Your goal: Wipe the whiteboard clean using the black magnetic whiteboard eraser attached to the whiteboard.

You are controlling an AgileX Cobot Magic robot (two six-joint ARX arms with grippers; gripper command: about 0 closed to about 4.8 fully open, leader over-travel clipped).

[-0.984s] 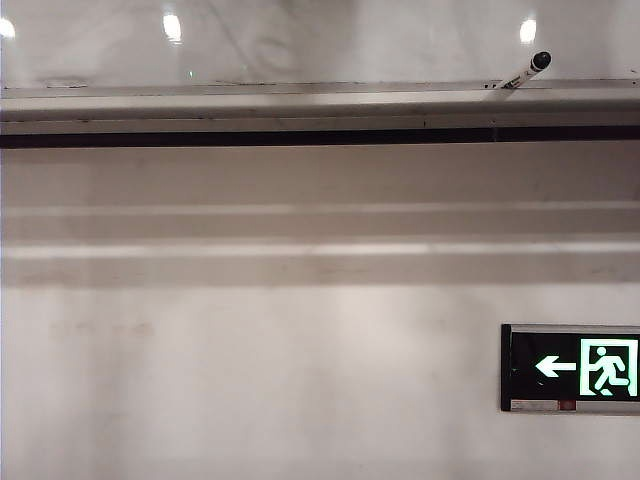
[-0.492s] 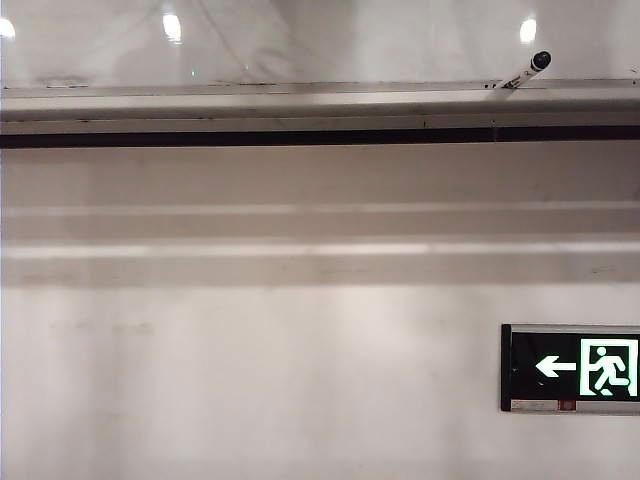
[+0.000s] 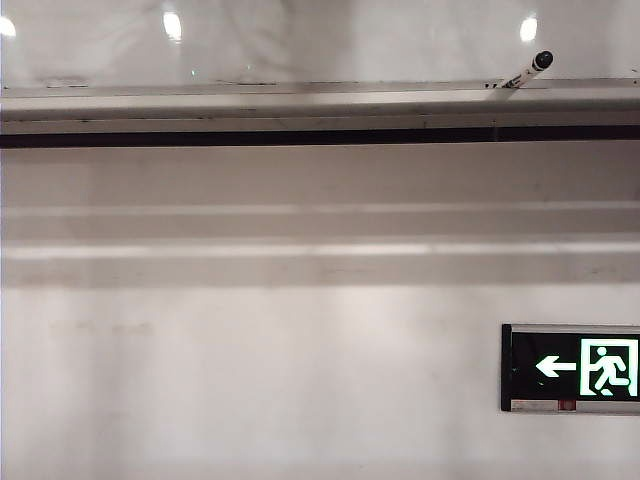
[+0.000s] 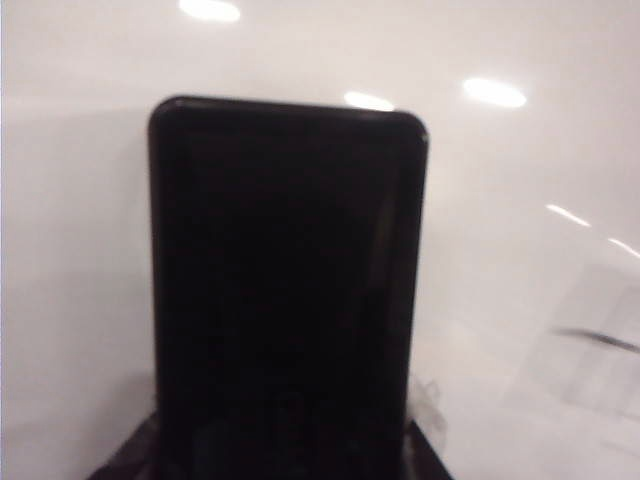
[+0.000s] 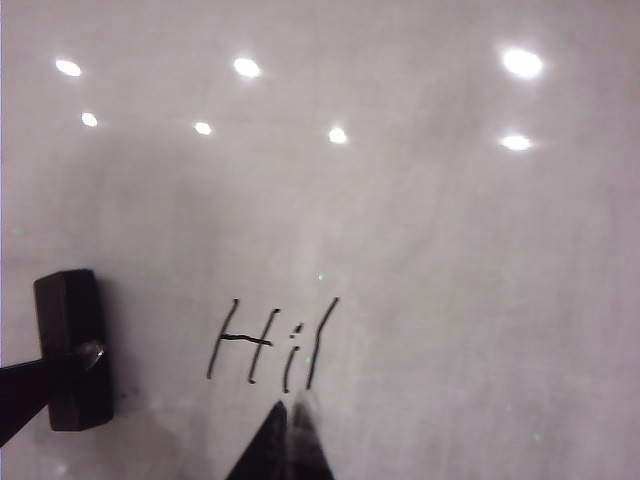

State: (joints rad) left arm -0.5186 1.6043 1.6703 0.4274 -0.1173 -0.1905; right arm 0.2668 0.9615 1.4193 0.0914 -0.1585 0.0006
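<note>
Closing on the black magnetic eraser (image 4: 288, 290), the left hand (image 4: 270, 468) shows only as dark finger stubs flanking the eraser's near end. In the right wrist view one of its fingers lies across the eraser's body. Whether the pads already press cannot be told.

Across the last second the exterior view alters in one respect: the faint grey reflection at 12 o'clock in the whiteboard (image 3: 350, 45) has shifted and thinned (something is moving in front of the panel, out of frame). The silver-grey ledge (image 3: 300, 100), the marker (image 3: 527, 70) at 1 o'clock and the exit sign (image 3: 575, 367) at 4 o'clock stand as before. Judged from this, the pick-up of the eraser is under way and no wiping has begun: the handwritten "Hi!" (image 5: 272, 345) is whole.

The eraser sits flat on the whiteboard, apart from the writing and off its "H" end, with bare glossy panel between the two.

The right hand (image 5: 290, 445) is closed to a point and empty, hovering just beside the foot of the "i" and "!".

Open room: the board around the writing is unmarked on every other side, so a sweep from the eraser's place toward the letters looks free, save for the right hand, which stands near that path. The ledge and its marker bound the board's lower edge.
</note>
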